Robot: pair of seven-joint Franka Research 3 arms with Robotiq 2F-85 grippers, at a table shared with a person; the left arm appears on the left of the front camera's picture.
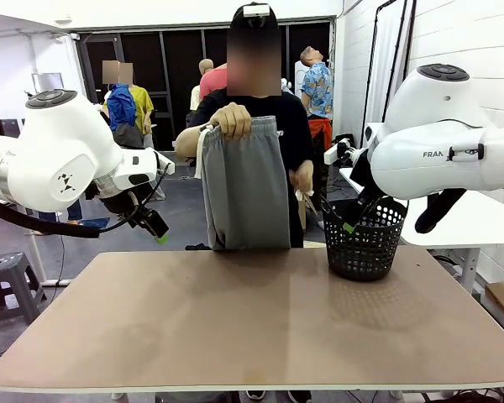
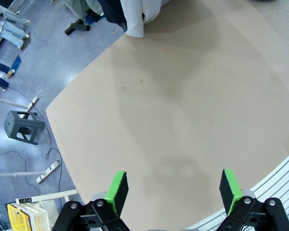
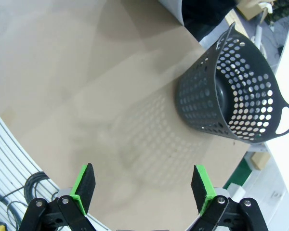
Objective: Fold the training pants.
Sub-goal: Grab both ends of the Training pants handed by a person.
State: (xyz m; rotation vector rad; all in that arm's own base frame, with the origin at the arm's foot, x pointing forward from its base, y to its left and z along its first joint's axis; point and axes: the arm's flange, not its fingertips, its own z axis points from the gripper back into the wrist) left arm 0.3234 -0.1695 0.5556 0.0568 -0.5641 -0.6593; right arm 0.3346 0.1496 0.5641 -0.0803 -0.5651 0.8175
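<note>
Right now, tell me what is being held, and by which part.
A person's hand holds the pants by the waistband. The left gripper and right gripper hold nothing.

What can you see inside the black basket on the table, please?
The basket looks empty: its open top shows the inner wall and part of the floor, with nothing on them. Its near wall covers the rest of the floor, so something small could be hidden there.

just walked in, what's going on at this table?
A person at the far side holds the training pants up by the waistband with one hand; they hang down to the far edge of the table. The left gripper and right gripper hover open, holding nothing. A black basket stands on the table.
</note>
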